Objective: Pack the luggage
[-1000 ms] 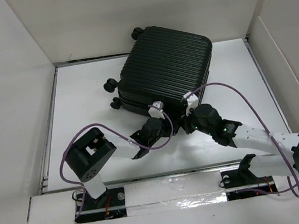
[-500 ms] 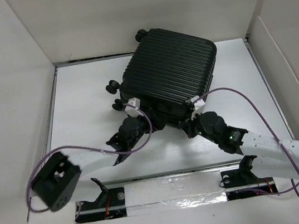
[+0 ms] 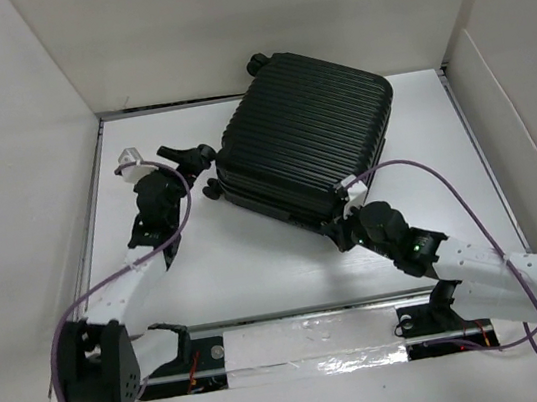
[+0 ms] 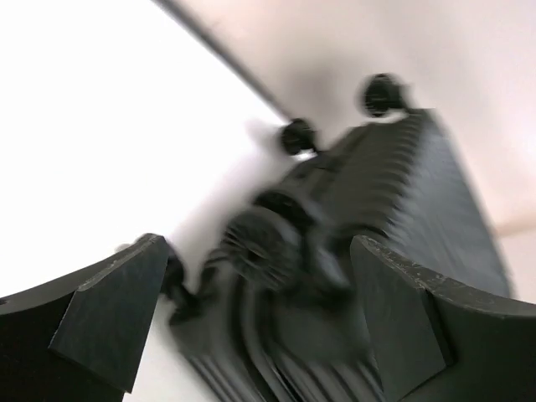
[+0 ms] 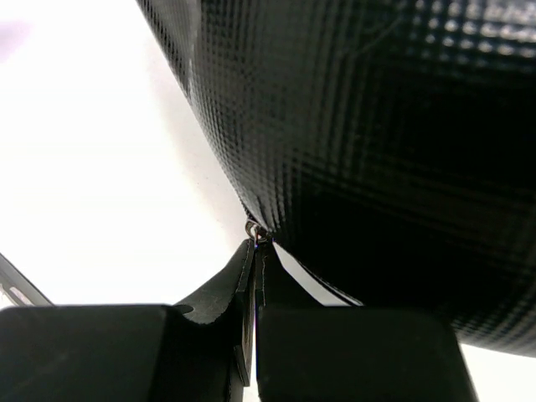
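Left fingers (image 4: 113,318): spread wide apart, holding nothing; a blurred caster wheel (image 4: 261,247) sits in the gap between them.
Left gripper (image 3: 184,155): just beside the wheel end of the luggage (image 3: 304,135), aimed at it from the left.
Right fingers (image 5: 218,293): pressed flat together, tips up against the lower edge of the shell; a tiny metal piece (image 5: 255,229) shows right at the tips, though I cannot tell whether they pinch it.
Right gripper (image 3: 347,233): at the case's near corner.
Luggage, place: lying flat and closed on the far half of the table (image 3: 258,263), right of centre, between the two grippers.
Luggage, heading: wheel end faces left and a little away; the opposite end faces the right wall. The axis from wheels to that end runs left to right, skewed — right end closer to the arms. From above it looks almost square.
Luggage, look: black hard shell, fine ribs over the top, rounded corners, small black casters; up close the shell has a grid texture.
Surface: plain white tabletop.
Room: white walls (image 3: 252,21) on three sides — a boxed-in stall.
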Action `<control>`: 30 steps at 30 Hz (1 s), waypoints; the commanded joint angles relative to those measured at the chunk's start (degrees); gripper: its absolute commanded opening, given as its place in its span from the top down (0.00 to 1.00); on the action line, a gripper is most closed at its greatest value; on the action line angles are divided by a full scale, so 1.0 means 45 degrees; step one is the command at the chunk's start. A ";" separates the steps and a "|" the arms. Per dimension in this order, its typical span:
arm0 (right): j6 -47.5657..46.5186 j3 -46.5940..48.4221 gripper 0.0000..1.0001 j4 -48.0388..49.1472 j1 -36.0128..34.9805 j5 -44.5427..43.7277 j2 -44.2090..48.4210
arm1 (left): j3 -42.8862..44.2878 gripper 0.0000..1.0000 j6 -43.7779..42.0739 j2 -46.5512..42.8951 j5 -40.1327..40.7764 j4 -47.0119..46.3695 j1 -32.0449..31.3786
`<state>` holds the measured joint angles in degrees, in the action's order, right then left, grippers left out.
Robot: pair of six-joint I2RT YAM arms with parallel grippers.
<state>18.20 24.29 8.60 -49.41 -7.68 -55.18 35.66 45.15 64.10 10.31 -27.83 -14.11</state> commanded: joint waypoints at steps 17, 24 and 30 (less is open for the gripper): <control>-0.0098 0.0265 1.00 0.2659 0.0022 0.1337 -0.0454 | 0.3697 0.17 0.1236 0.5385 -0.2777 -0.1097 0.0381; -0.0118 0.0265 1.00 0.2601 0.0022 0.1258 -0.0297 | 0.3073 0.75 0.1550 0.5503 -0.2837 -0.3031 0.0381; -0.0196 0.0479 1.00 0.2561 0.0257 0.1433 -0.0375 | 0.1922 1.00 0.1004 0.5016 -0.3285 -0.4726 0.0381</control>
<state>16.93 24.29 12.38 -48.71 -4.75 -57.87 46.81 52.07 89.82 -0.82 -39.53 -12.10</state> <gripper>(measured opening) 0.022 0.603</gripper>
